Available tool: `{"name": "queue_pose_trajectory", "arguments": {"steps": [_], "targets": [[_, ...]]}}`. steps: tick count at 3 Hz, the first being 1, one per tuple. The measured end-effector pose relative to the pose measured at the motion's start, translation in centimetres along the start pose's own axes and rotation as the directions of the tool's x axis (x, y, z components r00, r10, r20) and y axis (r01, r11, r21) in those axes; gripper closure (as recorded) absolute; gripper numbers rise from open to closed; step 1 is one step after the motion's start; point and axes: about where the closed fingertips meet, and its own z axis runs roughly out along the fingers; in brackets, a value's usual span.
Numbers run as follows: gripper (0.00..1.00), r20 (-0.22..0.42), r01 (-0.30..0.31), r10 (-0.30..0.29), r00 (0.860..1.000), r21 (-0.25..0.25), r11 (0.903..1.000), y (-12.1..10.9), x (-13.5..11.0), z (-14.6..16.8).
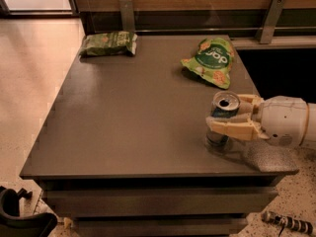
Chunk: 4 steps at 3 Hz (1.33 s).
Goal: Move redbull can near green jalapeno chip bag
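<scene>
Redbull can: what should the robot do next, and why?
Probably lift it slightly: the gripper, at the right, has its fingers closed around the redbull can, while the green jalapeno chip bag lies far off at the back left.
</scene>
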Motion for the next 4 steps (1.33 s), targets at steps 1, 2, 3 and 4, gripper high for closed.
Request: {"name": "queue_pose_trajectory", "arguments": {"steps": [1,2,3,4], "targets": [[1.0,0.018,-0.01,0.01,1.0,-0.011,0.9999,-3.0,-2.5,0.6],[1.0,0.004,-0.027,0.027,1.0,-0.012,0.9996,-9.4,-7.3,3.3],[1.0,-0.01,-0.052,0.052,0.999,0.022,0.9984,-14.6,-10.3,6.5],[1.0,-0.004,-0.087,0.087,0.996,0.022,0.996,-17.6,-12.0,11.9]]}}
